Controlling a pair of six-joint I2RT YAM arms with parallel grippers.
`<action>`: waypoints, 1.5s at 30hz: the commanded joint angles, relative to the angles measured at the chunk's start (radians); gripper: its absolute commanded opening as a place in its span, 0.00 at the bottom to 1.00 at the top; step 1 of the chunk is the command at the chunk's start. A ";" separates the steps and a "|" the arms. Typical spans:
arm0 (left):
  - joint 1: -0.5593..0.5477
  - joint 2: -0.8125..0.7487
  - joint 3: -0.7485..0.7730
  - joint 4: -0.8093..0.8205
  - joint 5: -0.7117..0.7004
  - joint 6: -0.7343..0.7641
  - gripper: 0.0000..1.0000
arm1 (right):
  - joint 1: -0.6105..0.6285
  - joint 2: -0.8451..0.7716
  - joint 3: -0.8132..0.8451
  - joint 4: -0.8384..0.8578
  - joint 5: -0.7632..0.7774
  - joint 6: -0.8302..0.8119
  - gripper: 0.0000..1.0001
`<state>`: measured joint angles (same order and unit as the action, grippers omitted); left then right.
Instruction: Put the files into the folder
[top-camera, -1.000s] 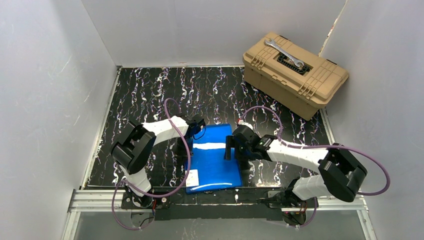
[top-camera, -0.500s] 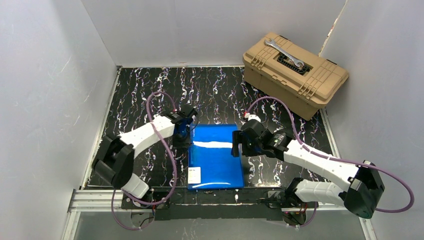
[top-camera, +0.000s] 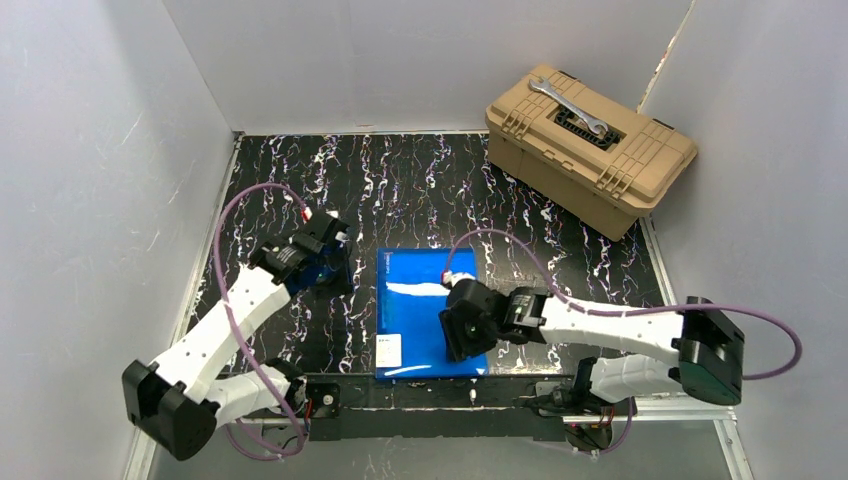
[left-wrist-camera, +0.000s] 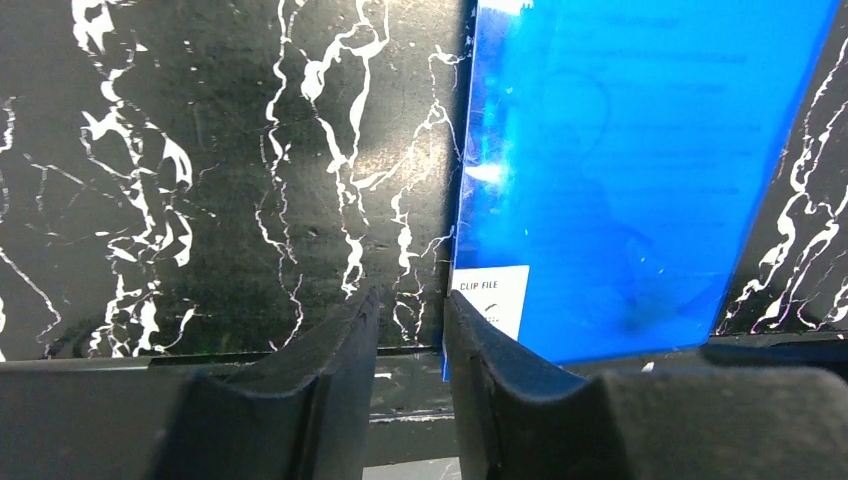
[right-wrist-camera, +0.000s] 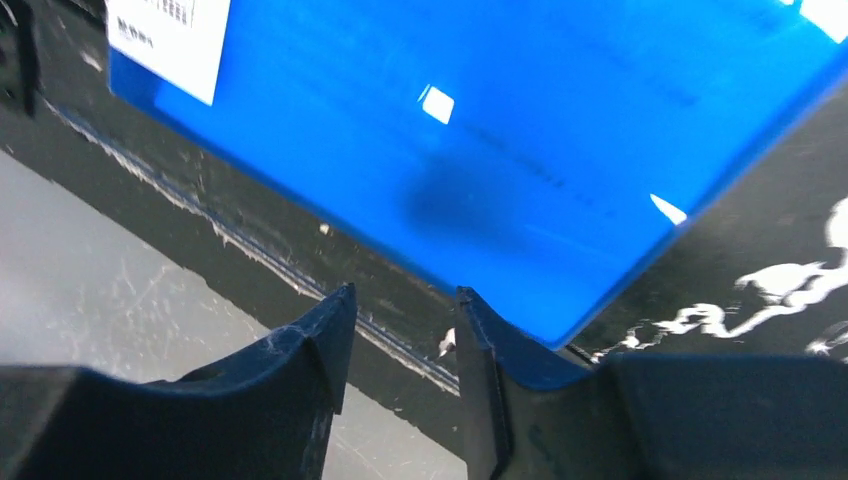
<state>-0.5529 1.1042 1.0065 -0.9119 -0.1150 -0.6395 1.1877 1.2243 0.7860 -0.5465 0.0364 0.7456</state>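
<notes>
The blue folder (top-camera: 425, 300) lies shut and flat on the black marbled table, its white label (top-camera: 388, 350) at the near left corner. No loose files are in view; only faint rows of print show through the cover (left-wrist-camera: 640, 170). My left gripper (top-camera: 333, 272) hovers over bare table just left of the folder, and its jaws (left-wrist-camera: 410, 300) stand slightly open with nothing between them. My right gripper (top-camera: 457, 335) hangs over the folder's near right part. In the right wrist view it (right-wrist-camera: 405, 295) is open and empty, just above the folder's (right-wrist-camera: 480, 150) near edge.
A tan toolbox (top-camera: 590, 150) with a wrench (top-camera: 570, 108) on its lid stands at the back right. White walls close in the left, back and right sides. An aluminium rail (top-camera: 440, 395) runs along the near edge, just past the folder.
My left gripper let go of the folder's left edge, pulled away to the left and parted its jaws. My right gripper swung toward the near edge, its jaws narrower. The folder now lies square.
</notes>
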 joint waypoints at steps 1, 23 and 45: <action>0.008 -0.099 -0.002 -0.084 -0.071 0.009 0.34 | 0.103 0.059 -0.028 0.066 -0.009 0.077 0.40; 0.010 -0.264 0.014 -0.137 -0.136 0.022 0.97 | 0.276 0.340 0.094 0.168 0.103 0.144 0.01; 0.010 -0.289 0.029 -0.177 -0.142 0.010 0.98 | 0.069 0.354 0.182 0.159 0.163 0.043 0.01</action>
<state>-0.5468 0.8265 1.0077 -1.0561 -0.2291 -0.6250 1.2556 1.6138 0.9169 -0.3698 0.1944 0.8276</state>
